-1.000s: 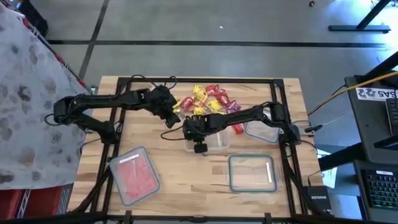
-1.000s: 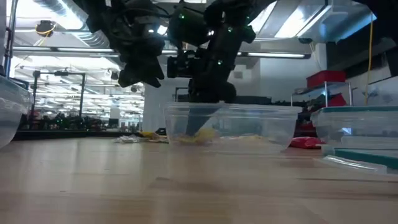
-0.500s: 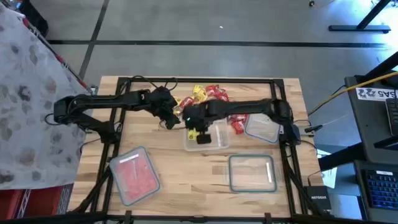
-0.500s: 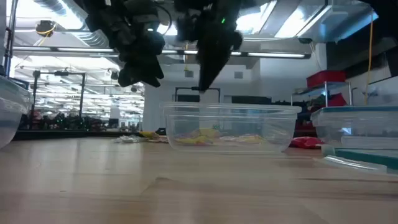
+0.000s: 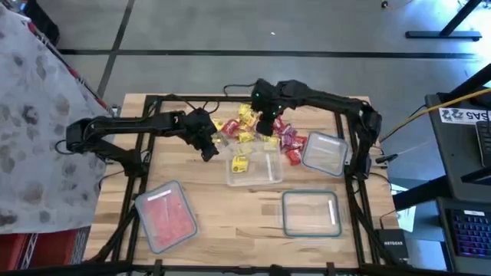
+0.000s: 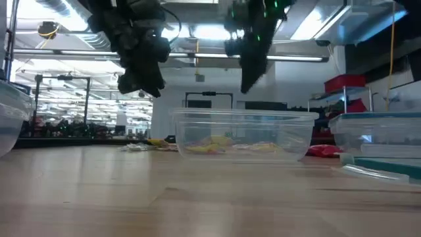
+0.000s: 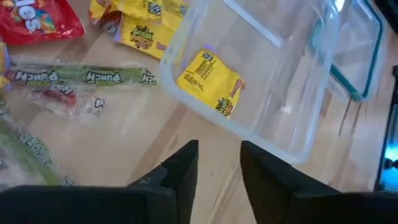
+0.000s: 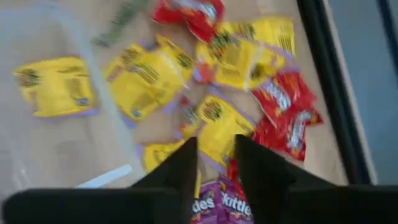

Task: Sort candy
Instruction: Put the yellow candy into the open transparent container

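Observation:
The candy (image 5: 265,123) lies in a loose pile of yellow, red and purple wrapped pieces near the table's far edge. My right gripper (image 5: 265,127) hovers over this pile, open, with nothing between its fingers; its wrist view shows yellow candy (image 8: 149,78) and red candy (image 8: 286,99) below it. A clear container (image 5: 268,178) stands at mid-table with one yellow candy (image 7: 210,79) lying on its floor. My left gripper (image 5: 207,147) hangs open and empty just left of that container, above the wood.
A container with red candy (image 5: 165,217) stands at the near left. A teal-rimmed lid lies at the near right, and another container (image 5: 324,152) lies right of the pile. Long green-clear pieces (image 7: 81,78) lie on the wood by my left gripper.
My right gripper has risen out of the clear container and gone toward the table's far edge, ending above the candy pile. A yellow candy now lies in the container where the gripper stood.

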Controlling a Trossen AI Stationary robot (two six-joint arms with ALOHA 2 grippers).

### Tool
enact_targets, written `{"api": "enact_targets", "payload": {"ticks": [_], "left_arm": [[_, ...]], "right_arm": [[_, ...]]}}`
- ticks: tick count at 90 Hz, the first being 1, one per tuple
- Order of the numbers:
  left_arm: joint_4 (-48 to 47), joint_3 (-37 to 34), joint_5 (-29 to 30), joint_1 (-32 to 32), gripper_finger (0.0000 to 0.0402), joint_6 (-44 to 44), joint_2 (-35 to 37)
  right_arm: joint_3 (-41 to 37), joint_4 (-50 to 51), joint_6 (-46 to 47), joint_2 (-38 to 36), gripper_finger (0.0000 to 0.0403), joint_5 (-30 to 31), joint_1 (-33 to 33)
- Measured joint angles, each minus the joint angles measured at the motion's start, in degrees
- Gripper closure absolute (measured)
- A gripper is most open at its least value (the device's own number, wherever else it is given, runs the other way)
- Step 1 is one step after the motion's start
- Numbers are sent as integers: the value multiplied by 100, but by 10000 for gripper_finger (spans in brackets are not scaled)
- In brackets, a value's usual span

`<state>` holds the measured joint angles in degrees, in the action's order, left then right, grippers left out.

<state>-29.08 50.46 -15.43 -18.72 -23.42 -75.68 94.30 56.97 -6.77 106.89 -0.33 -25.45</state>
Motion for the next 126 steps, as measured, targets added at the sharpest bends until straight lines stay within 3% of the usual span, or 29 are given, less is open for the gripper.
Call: {"api": "enact_targets", "payload": {"ticks": [12,23,39,64,79,95,118,126], "left_arm": [[-77,0,1,0,298,-48,0],[-81,0,1,0,298,-55,0],[-77,0,1,0,298,-97,0],[-65,0,41,-4,298,-101,0],[-64,0,107,-7,298,-124,0],[-51,0,110,-7,298,-121,0],[-99,0,110,-7,298,-139,0],[-200,0,112,-7,298,-160,0]], "right_arm": [[-699,-277,-31,9,194,-218,-265],[-1381,-609,-355,11,162,-626,-252],[-2125,-1252,-428,13,155,-541,-99],[-2511,-1684,-747,13,155,-996,114],[-2670,-1797,-885,13,157,-599,365],[-2699,-1878,-846,9,210,-278,576],[-2692,-1944,-451,8,374,-222,647],[-2604,-1808,-358,7,393,-217,647]]}}
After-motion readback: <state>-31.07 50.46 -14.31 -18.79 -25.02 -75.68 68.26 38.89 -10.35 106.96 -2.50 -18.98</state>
